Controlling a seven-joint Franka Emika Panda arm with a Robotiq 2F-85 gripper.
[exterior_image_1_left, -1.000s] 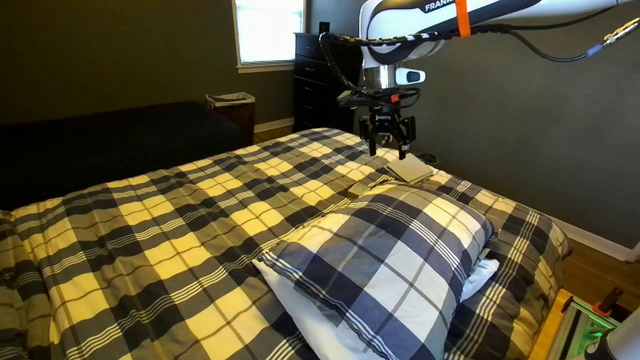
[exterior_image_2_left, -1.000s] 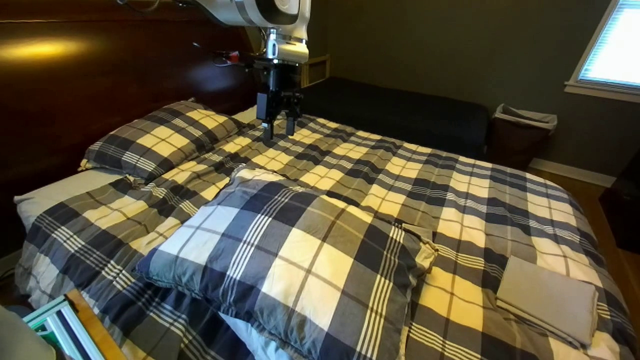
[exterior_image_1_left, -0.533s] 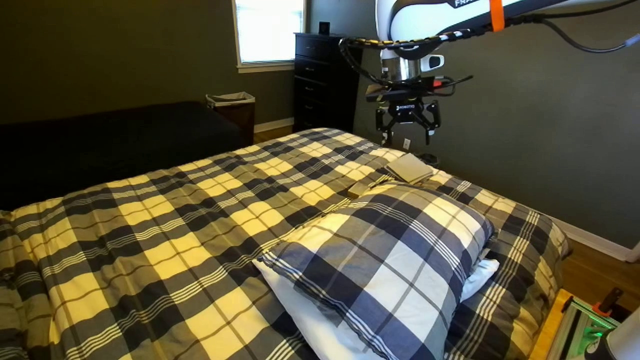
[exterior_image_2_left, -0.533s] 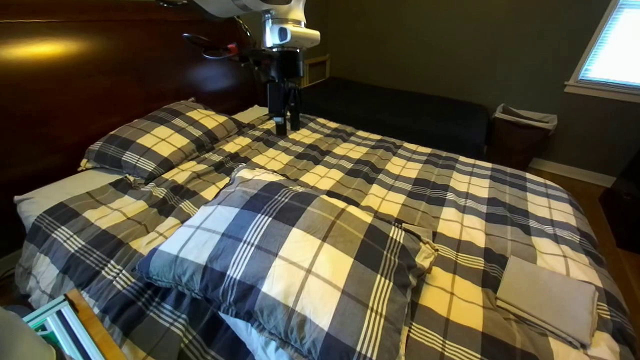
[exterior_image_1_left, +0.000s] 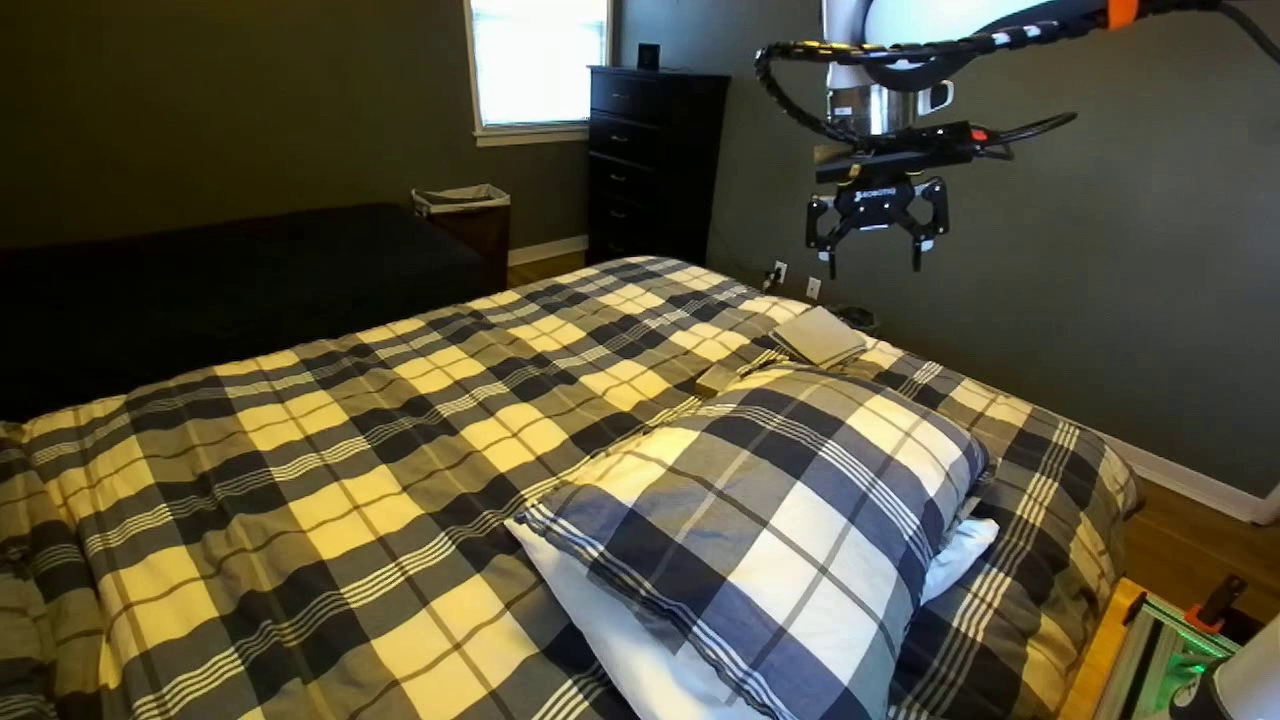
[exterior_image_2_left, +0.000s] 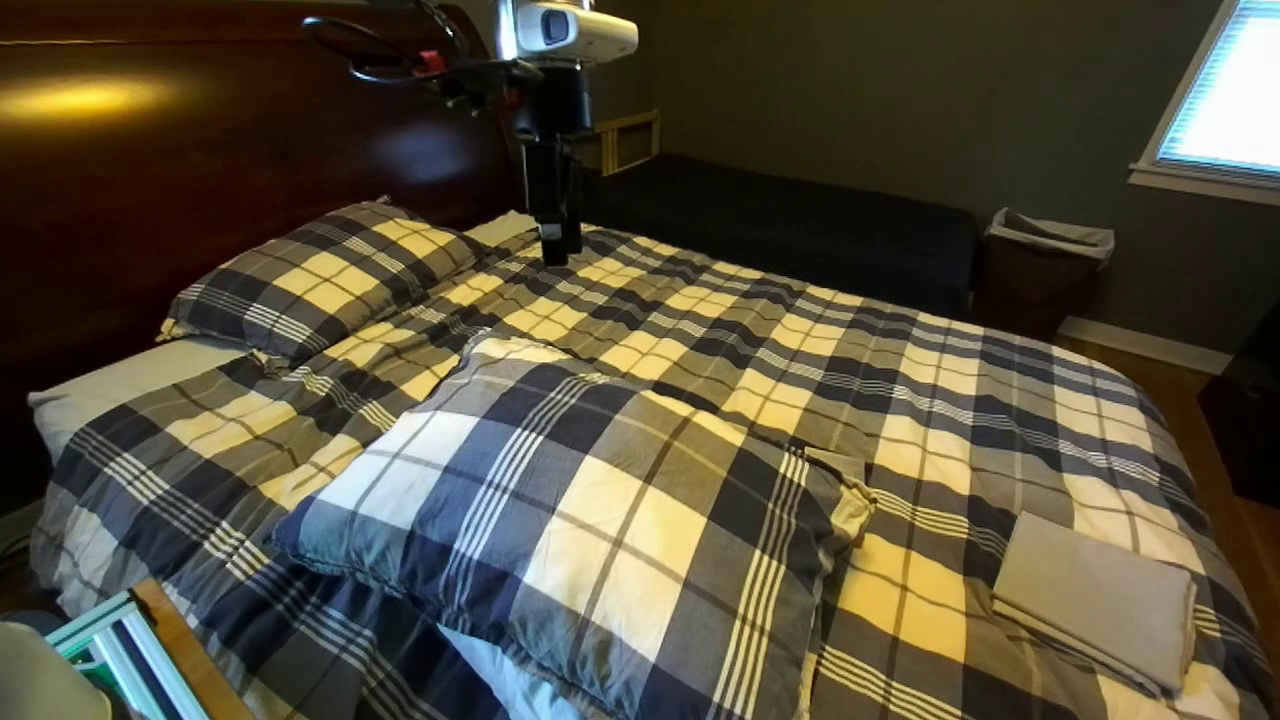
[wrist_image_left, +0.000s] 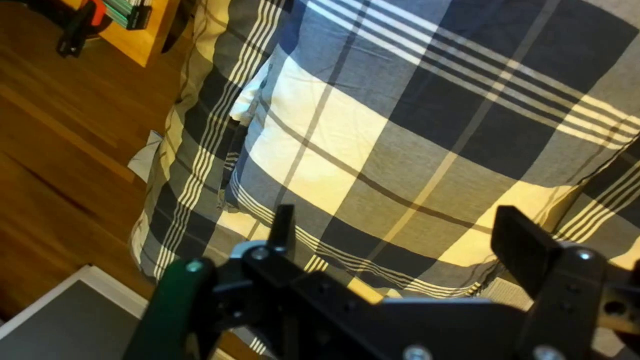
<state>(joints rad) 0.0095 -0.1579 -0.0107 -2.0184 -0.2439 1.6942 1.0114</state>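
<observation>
Clock positions are read on the view concerned.

1. Robotiq gripper (exterior_image_1_left: 874, 266), black, two-fingered. Hangs in the air above the plaid duvet (exterior_image_1_left: 400, 470), pointing down; jaws parted wide, nothing held.
2. Plaid pillow (exterior_image_1_left: 775, 520), navy, grey and white. Nearest item to the gripper, apart from it; rests on the duvet, at 7 o'clock from the gripper in an exterior view. In the wrist view, at 12 to 1 o'clock beyond the fingertips.
3. White fabric (exterior_image_1_left: 650, 670), under the pillow, showing between 7 and 8 o'clock in an exterior view.
4. Grey-tan item (exterior_image_1_left: 720, 379), kind unclear, partly hidden; just beside the pillow's edge at 11 o'clock.
5. Folded grey cloth (exterior_image_2_left: 1095, 600), flat on the duvet; in an exterior view, 3 o'clock from the pillow, well apart.
6. Matching pillow (exterior_image_2_left: 325, 280), 10 o'clock from item 2; near the dark wooden headboard (exterior_image_2_left: 250, 130).
7. Brown hamper (exterior_image_1_left: 480, 232), pale liner; in an exterior view, 9 o'clock from the gripper.
8. Black chest of drawers (exterior_image_1_left: 655, 165), 10 o'clock from the gripper.
</observation>
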